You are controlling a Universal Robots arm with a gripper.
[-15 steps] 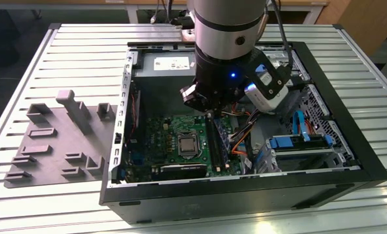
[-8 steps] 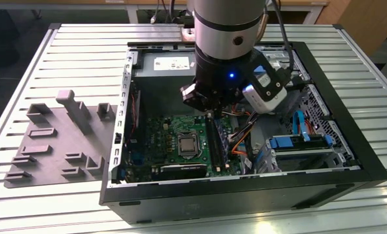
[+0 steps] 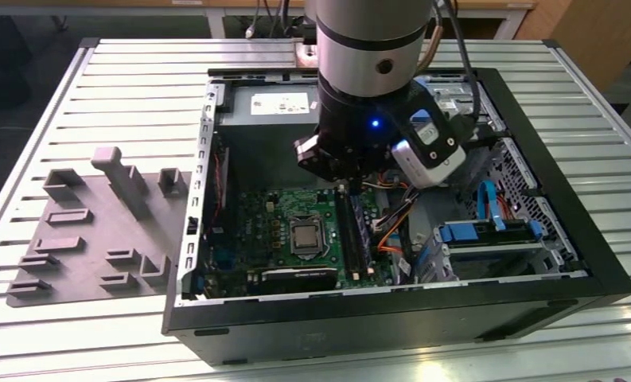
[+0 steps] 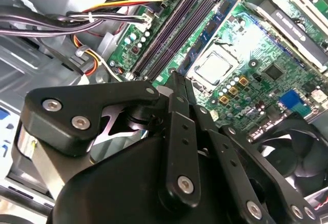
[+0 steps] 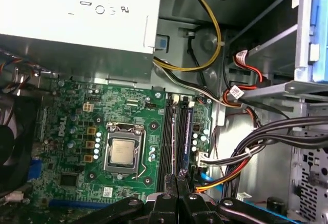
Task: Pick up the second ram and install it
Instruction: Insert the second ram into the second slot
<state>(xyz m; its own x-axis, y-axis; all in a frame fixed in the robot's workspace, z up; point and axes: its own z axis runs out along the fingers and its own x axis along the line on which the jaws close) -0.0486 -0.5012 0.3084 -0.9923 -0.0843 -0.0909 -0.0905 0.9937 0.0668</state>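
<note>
A dark blue ram stick (image 5: 186, 131) with small chips is held in my gripper above the motherboard, not yet seated; it also shows in the exterior view (image 3: 361, 239) and the second wrist view (image 4: 218, 16). I cannot tell whether it is the second ram. Two long black slots (image 5: 168, 131) run below it. My gripper (image 3: 345, 189) hangs inside the open case over the end of those slots that lies toward the power supply. Its fingers are shut on the end of the ram stick.
The green motherboard (image 3: 283, 211) with its processor (image 3: 306, 237) lies in the black case (image 3: 400, 318). The grey power supply (image 3: 267, 107) is behind, and coloured cables (image 3: 395, 223) and a blue drive bay (image 3: 485, 231) are on the exterior view's right. A grey fixture (image 3: 82, 231) lies left of the case.
</note>
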